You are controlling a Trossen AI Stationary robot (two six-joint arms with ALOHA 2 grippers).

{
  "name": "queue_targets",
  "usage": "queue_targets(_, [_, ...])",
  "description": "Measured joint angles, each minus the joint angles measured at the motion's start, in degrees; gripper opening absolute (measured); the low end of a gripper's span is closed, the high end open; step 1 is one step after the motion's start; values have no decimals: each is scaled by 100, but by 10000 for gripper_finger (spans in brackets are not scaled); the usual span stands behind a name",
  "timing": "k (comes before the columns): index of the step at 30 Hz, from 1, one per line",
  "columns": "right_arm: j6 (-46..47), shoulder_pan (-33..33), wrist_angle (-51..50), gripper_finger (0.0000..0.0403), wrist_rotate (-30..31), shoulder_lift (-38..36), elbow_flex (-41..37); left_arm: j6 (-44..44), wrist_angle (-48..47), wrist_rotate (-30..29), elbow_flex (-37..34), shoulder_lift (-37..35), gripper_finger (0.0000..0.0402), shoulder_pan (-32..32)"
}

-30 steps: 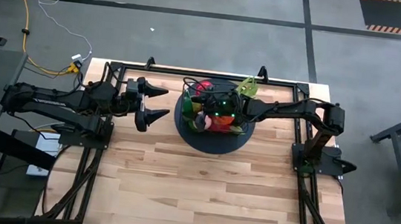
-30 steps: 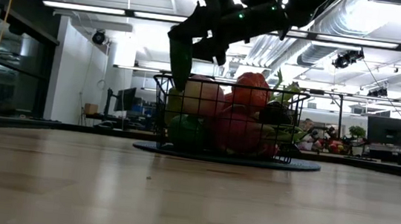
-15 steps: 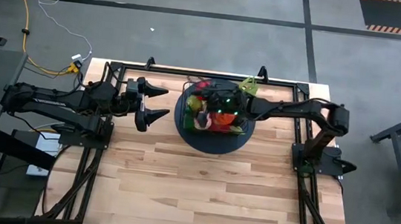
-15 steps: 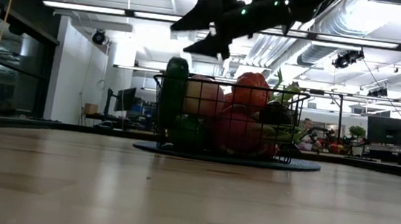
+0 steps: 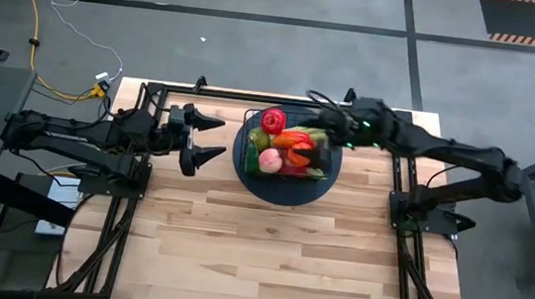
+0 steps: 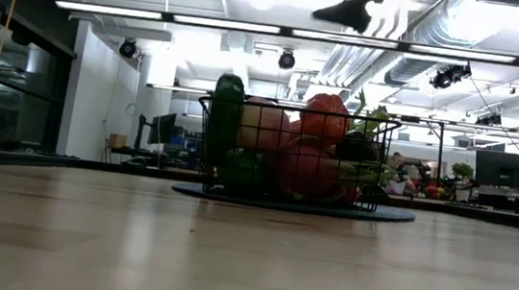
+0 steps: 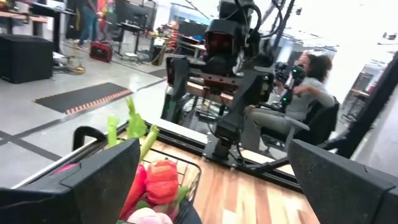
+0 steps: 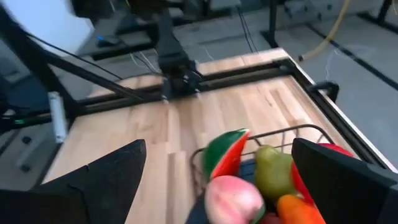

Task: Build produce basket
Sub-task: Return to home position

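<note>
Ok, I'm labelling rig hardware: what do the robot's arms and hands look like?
The left arm and right arm are dark, slender jointed links. The left hand and right hand each have two black wedge-shaped fingers tapering to points. A small green light glows near the right wrist.

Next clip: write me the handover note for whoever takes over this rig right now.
Left gripper: open, empty, held left of the dark round mat.
Right gripper: open, empty, raised near the right side of the black wire-grid basket.
Toy fruits and vegetables: all those in view are piled in the basket, which sits on the mat.
Done: filling, apparently.
Left: probably only parking the right arm.
</note>
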Motion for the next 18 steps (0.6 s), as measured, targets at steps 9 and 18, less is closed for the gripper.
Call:
queue_targets(9, [1558, 335, 2870, 394, -9, -1783, -2323, 92, -7, -81, 0, 0, 397, 0])
queue_targets(18, [2425, 388, 3364, 394, 40, -2461, -2660, 51, -13, -102, 0, 0, 397, 0])
